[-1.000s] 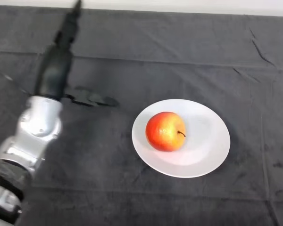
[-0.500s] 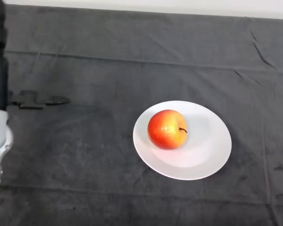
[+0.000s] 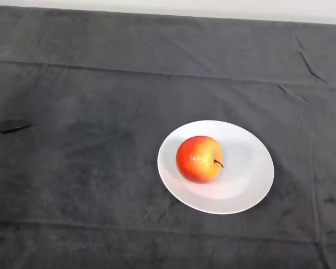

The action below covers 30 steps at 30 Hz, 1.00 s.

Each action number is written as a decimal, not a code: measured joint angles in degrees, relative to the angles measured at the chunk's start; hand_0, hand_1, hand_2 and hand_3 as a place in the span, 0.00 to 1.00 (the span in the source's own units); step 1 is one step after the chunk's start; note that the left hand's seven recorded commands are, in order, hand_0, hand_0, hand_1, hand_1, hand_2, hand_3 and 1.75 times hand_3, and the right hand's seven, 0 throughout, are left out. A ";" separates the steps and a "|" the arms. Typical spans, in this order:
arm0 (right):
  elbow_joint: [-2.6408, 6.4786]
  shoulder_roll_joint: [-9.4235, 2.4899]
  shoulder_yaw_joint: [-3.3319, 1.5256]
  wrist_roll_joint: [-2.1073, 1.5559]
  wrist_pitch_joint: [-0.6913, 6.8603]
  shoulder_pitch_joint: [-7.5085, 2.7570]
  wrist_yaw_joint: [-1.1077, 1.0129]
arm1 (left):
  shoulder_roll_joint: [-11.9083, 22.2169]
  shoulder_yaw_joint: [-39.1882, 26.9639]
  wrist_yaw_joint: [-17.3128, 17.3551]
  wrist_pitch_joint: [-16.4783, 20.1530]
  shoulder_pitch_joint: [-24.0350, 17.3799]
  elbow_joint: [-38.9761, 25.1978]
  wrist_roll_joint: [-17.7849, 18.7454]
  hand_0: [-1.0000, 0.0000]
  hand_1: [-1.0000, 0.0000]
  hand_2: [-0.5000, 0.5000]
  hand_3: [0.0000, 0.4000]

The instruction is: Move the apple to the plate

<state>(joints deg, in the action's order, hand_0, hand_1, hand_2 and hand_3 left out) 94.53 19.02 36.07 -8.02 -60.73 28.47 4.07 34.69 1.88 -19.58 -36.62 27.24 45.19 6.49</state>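
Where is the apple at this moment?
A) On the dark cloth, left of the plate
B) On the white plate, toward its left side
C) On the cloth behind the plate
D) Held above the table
B: the apple rests on the white plate, left of the plate's middle, its stem pointing right.

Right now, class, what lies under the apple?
The apple rests on the white plate, left of its centre. The plate lies on the dark cloth. The plate's patch beneath the apple is hidden.
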 measured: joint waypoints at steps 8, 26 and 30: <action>0.00 0.00 0.00 -0.01 0.19 -0.18 0.02 | 1.20 -4.55 -0.75 0.03 -4.18 -2.27 1.36 1.00 1.00 0.50 0.00; 0.04 -0.15 -0.02 -0.03 0.33 -0.31 0.00 | 2.04 -13.50 -2.78 -0.19 -10.62 -4.81 3.23 1.00 1.00 0.50 0.00; 0.05 -0.16 -0.02 -0.03 0.34 -0.31 0.00 | 2.04 -14.14 -3.46 -0.13 -10.62 -4.81 3.18 1.00 1.00 0.50 0.00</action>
<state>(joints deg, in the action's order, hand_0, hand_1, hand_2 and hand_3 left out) 94.58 18.85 36.05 -8.05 -60.40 28.16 4.07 36.73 -12.26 -23.03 -36.75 16.63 40.37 9.67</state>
